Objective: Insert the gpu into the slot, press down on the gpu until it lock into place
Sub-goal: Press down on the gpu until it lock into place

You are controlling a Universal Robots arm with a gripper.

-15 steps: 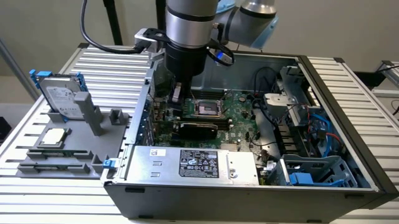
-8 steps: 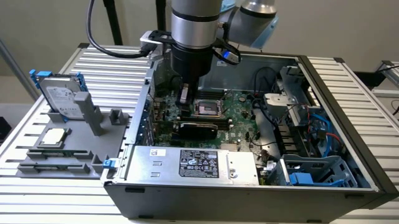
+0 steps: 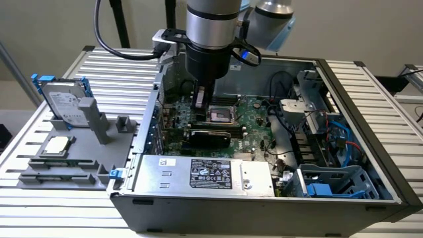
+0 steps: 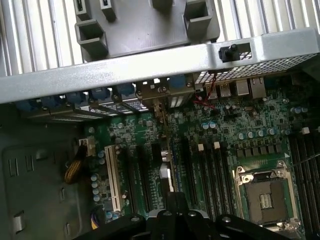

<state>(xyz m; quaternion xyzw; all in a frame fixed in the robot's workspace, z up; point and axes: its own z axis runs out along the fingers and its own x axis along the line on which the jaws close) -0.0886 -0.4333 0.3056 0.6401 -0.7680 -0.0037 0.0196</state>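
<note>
Hanging inside the open case with its fingers pressed together, the gripper [image 3: 198,103] is carrying nothing, probably because closed tips are serving better for pushing than for clamping. The gpu [image 3: 209,136] is standing on edge on the motherboard [image 3: 254,111], at six o'clock from the fingertips in the exterior view, apparently seated.

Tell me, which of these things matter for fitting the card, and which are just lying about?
In the job: gpu, fingers.
Lying about: hard drive, power supply, grey tray.
</note>
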